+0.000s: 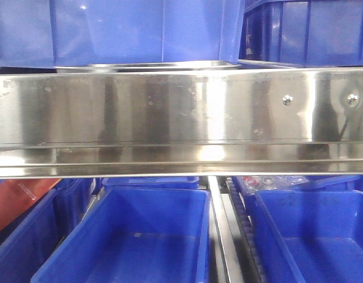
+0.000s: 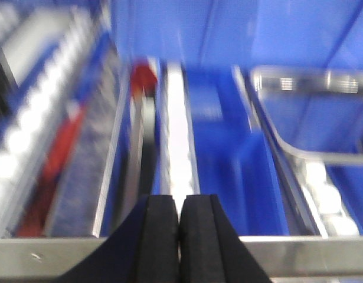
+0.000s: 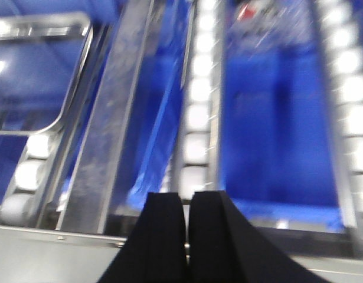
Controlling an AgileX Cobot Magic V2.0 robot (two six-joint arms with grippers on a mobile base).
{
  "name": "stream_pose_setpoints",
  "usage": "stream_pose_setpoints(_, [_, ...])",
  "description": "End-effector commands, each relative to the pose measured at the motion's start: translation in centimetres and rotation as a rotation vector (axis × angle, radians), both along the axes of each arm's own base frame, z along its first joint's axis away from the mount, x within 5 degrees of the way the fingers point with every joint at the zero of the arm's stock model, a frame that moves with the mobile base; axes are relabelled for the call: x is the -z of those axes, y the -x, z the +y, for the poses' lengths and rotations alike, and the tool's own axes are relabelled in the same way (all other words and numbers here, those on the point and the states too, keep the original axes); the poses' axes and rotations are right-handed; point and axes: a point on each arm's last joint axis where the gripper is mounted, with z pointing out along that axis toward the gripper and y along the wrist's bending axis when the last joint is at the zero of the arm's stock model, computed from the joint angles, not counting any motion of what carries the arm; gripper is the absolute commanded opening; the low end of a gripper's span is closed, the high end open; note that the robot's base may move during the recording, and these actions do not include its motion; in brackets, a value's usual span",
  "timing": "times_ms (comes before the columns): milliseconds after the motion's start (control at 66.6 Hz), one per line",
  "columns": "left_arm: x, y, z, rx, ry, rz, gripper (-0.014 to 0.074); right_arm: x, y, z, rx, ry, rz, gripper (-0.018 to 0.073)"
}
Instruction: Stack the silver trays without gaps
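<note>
Silver tray (image 1: 146,66) shows in the front view only as a thin rim just above the shiny rail (image 1: 169,112), with a blue bin (image 1: 110,29) over it. In the blurred wrist views a tray lies on rollers (image 3: 28,171) between the arms: the tray (image 2: 314,118) is right of the left gripper (image 2: 179,203), and the tray (image 3: 33,76) is left of the right gripper (image 3: 186,200). Whether it is one tray or several nested, I cannot tell. Both grippers have their fingers pressed together on nothing and hang apart from the rim. Flanking it probably lets each arm take one side, so the jaws would need to spread first.
</note>
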Motion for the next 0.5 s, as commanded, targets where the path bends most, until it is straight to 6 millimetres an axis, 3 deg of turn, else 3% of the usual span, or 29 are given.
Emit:
stream_pose_setpoints(0, [-0.4,-2.3,-0.2,0.005,0.023,0.080,-0.0010,0.3,-1.4,1.0,-0.003,-0.030,0.023,-0.0011])
stream_pose_setpoints(270, [-0.7,-10.0,-0.5,-0.029,0.072,0.191,-0.0010,2.5,-6.0,6.0,0.048,0.066,0.112,-0.0011])
stream_pose_setpoints(375, [-0.2,-12.3,-1.8,-0.021,0.069,0.252,-0.0010,3.0,-8.0,8.1,0.019,0.086,0.172,-0.0011])
stream_pose_setpoints(480, [0.4,-14.2,-4.4,0.000,0.000,0.293,-0.0010,3.5,-10.6,9.8,0.010,0.105,0.219,-0.0011])
